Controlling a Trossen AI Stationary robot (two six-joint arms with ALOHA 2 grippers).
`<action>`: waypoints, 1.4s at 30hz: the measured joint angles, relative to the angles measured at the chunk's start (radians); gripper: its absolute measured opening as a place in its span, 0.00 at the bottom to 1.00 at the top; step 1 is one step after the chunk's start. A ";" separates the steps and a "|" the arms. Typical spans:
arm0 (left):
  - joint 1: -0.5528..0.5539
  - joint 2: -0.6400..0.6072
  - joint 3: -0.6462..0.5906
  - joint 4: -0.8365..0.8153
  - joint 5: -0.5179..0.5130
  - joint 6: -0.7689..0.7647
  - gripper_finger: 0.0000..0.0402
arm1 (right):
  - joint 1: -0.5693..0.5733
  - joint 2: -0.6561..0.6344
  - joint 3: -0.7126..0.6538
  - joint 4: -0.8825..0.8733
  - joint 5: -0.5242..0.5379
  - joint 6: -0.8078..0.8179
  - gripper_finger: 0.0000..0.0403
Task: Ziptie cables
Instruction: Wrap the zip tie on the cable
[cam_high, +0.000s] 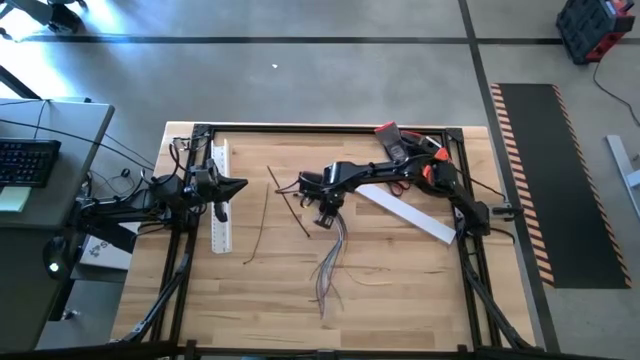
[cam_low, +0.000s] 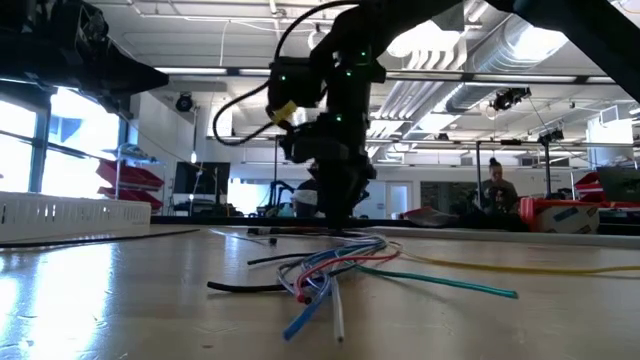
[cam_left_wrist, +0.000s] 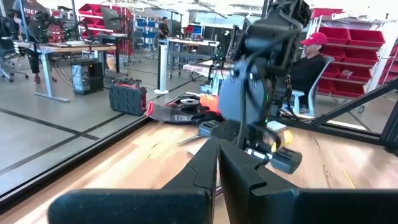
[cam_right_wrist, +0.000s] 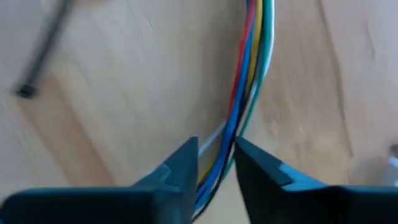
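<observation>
The cables (cam_high: 330, 262), a loose bunch of blue, red, yellow, green and white wires, lie on the wooden table and fan out toward its near edge (cam_low: 330, 270). My right gripper (cam_high: 328, 215) points down over their far end, partly open. Thin dark zipties (cam_high: 262, 215) lie flat on the table to the left of the cables, and one shows in the right wrist view (cam_right_wrist: 43, 50). My left gripper (cam_high: 232, 186) waits shut and level at the table's left, with nothing between its fingers (cam_left_wrist: 217, 168). My right gripper is partly open, with the bunch of cables near its far end (cam_right_wrist: 224, 149) between its two fingers. The fingers come from above, pointing down, and lie across the wires. The wires run on from the fingers, slack, along the tabletop toward the near edge.
A white slotted duct (cam_high: 221, 200) lies under the left gripper. A white flat strip (cam_high: 405, 212) lies slantwise right of centre. Red and black tools (cam_high: 410, 150) sit at the far right corner. A seated person (cam_left_wrist: 314, 56) is beyond the table.
</observation>
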 joint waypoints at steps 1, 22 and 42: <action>0.000 0.000 0.000 0.000 0.000 0.000 0.00 | -0.003 0.000 0.011 0.011 0.001 -0.014 0.29; 0.000 0.000 0.000 0.009 0.000 0.000 0.00 | -0.044 0.113 0.013 0.474 0.045 -0.206 0.33; -0.002 0.005 0.000 0.007 0.089 0.051 0.00 | -0.042 0.159 0.018 0.487 0.032 -0.339 0.09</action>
